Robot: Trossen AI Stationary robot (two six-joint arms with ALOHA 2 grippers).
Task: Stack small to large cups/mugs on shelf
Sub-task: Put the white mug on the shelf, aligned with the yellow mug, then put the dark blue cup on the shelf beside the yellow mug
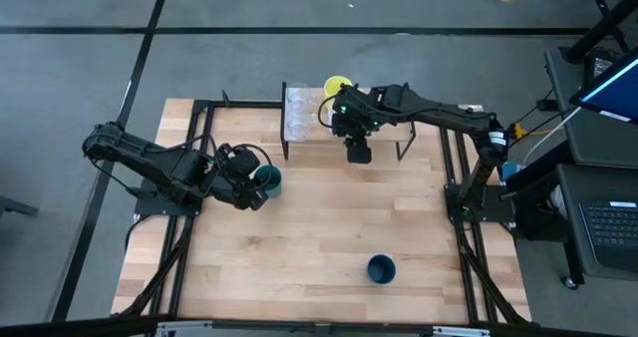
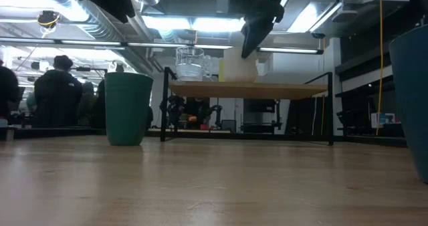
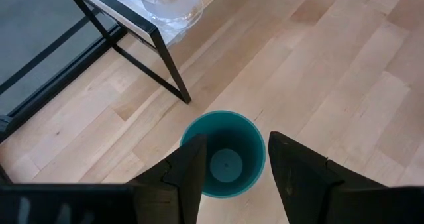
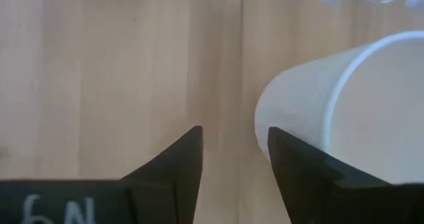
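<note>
The teal-green cup [image 1: 269, 181] stands upright on its base on the tabletop, left of the shelf [image 1: 384, 138]. My left gripper [image 3: 232, 151] is open above the cup [image 3: 225, 164], one finger over each side of its rim; the low view shows the cup [image 2: 127, 109] standing free. My right gripper [image 4: 233, 141] is open above the shelf, pointing down, beside the white mug [image 4: 344, 111], which sits on the shelf [image 2: 247, 89]. Two clear cups [image 1: 299, 113] and the yellow mug [image 1: 337, 85] also stand on the shelf. The navy cup [image 1: 381, 269] stands near the table's near edge.
The shelf's black legs [image 3: 159, 58] stand close to the teal-green cup. The navy cup rises large at the right of the low view [image 2: 411, 99]. Open tabletop lies between the shelf and the navy cup. People stand in the room behind [image 2: 57, 92].
</note>
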